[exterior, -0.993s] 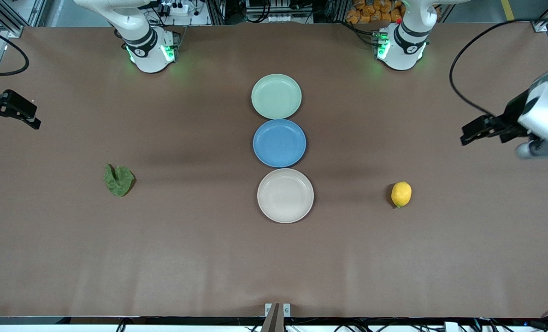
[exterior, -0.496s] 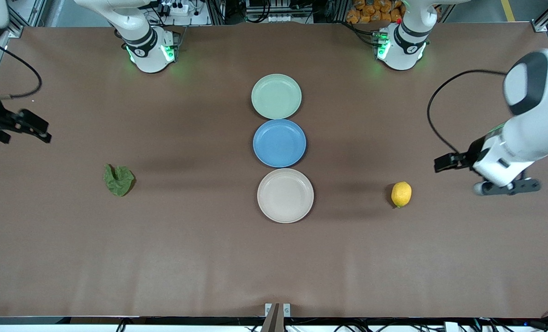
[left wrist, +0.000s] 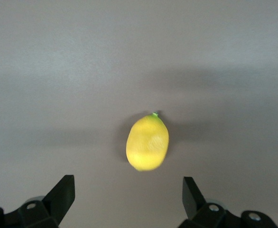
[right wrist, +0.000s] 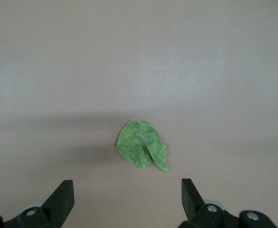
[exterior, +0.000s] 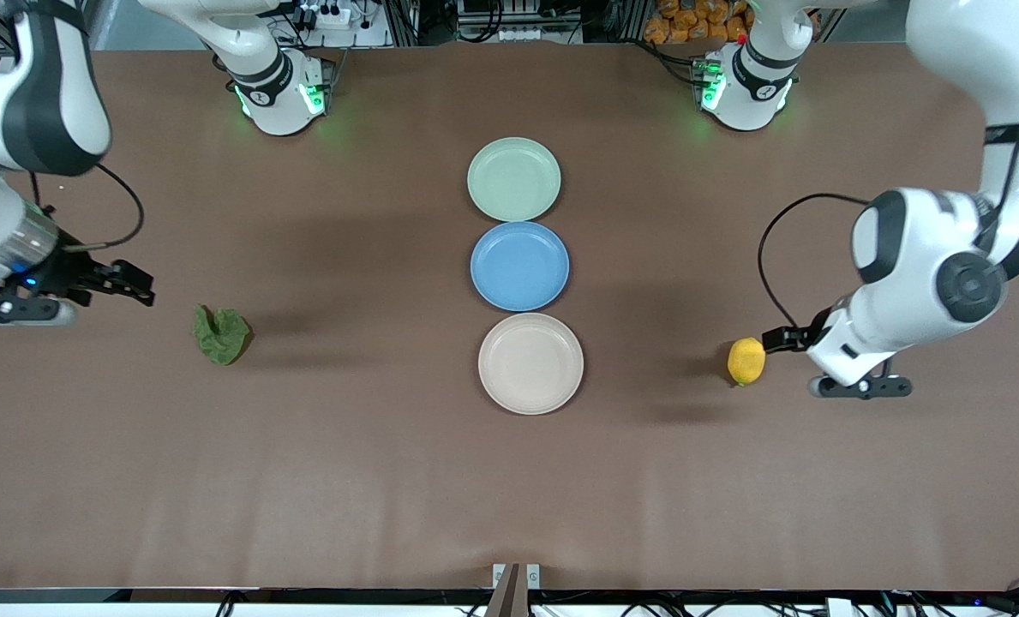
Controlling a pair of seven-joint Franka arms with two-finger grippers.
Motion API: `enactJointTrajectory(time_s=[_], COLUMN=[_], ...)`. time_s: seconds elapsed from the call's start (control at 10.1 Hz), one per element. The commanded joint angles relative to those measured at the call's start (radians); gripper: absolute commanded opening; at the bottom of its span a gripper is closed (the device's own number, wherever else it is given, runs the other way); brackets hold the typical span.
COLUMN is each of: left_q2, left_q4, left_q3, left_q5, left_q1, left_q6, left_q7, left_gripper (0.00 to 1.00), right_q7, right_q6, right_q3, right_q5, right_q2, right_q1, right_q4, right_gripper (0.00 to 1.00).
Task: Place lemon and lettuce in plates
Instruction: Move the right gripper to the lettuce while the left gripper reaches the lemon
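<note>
The yellow lemon (exterior: pixel 746 361) (left wrist: pixel 147 143) lies on the brown table toward the left arm's end. My left gripper (exterior: pixel 775 338) (left wrist: pixel 128 190) hangs open over the table right beside the lemon, with nothing between its fingers. The green lettuce (exterior: pixel 220 334) (right wrist: pixel 140 144) lies toward the right arm's end. My right gripper (exterior: pixel 139 290) (right wrist: pixel 127 192) is open and empty over the table a short way from the leaf. In the middle row, the mint plate (exterior: pixel 514 179) is farthest from the front camera and the beige plate (exterior: pixel 530 363) nearest. Both are bare.
A blue plate (exterior: pixel 519 266) sits between the mint and beige plates, touching or nearly touching both. The two arm bases (exterior: pixel 279 94) (exterior: pixel 745 86) stand at the table's edge farthest from the front camera. A small bracket (exterior: pixel 515 578) marks the nearest edge.
Both arms have swung in from the table's ends. The left gripper has come down beside the lemon, and the right gripper has moved toward the lettuce. Both stay open.
</note>
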Motion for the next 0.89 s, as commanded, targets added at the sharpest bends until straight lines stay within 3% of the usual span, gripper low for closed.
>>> enactJointTrajectory(time_s=[0.0,0.3,0.79], left_q2=[0.069,0.143,0.195], left_q4=[0.008,0.001,-0.005], left_q3=[0.001,-0.001,-0.008], left_q5=[0.027,0.027,0.010], left_q1=[-0.003,-0.002,-0.006], left_q6=[0.059,0.137,0.172], left_q7=[0.011,0.009,-0.056], left_gripper=[1.00,1.00,1.00], right_q7=[-0.019,-0.019,-0.019], right_q6=[0.162,0.441,0.702], right_q3=[0.007,0.019,0.069], right_q5=[0.019,0.021,0.021], right_q2=[0.044,0.122,0.325], right_q1=[-0.012,-0.032,-0.114], right_q4=[-0.099,-0.244,-0.296], right_gripper=[1.00,1.00,1.00])
